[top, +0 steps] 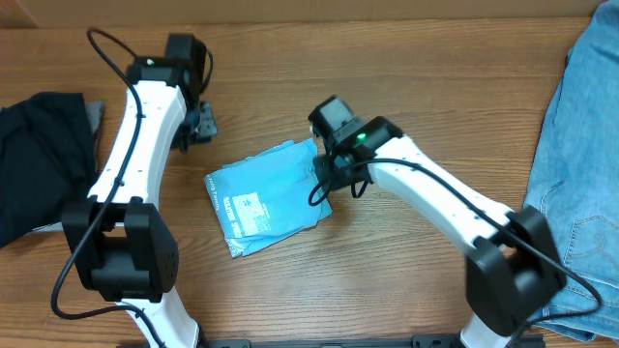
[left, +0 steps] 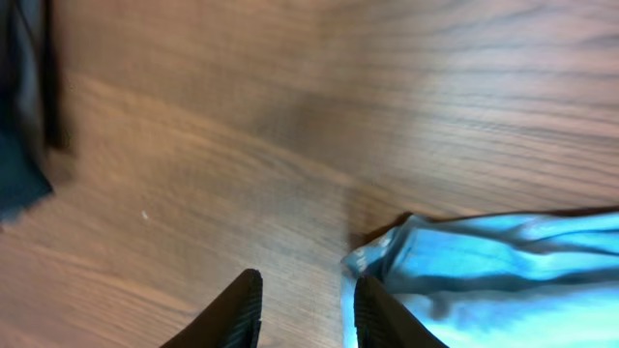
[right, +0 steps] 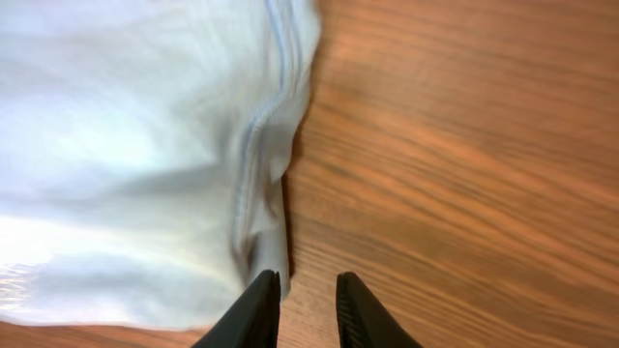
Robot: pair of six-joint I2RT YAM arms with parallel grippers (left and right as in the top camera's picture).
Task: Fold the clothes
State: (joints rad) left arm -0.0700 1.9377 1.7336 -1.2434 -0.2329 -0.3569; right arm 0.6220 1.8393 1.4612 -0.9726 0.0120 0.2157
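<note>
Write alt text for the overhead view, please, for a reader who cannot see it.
A folded light sky-blue cotton T-shirt lies centred on a wooden table, the right gripper at its right edge, the left gripper beyond its upper-left corner. A black garment pile sits far left, faded blue denim jeans far right.

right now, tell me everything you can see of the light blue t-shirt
The T-shirt lies folded into a compact, roughly rectangular packet, slanted on the wooden table near its middle. It looks like soft light blue cotton, mildly wrinkled, with a stitched hem along one edge and white print, too small to read, toward one end. The right tool sits at its right edge, jaws slightly apart, no cloth between them. The left tool is open beside a corner, gripping nothing.
</note>
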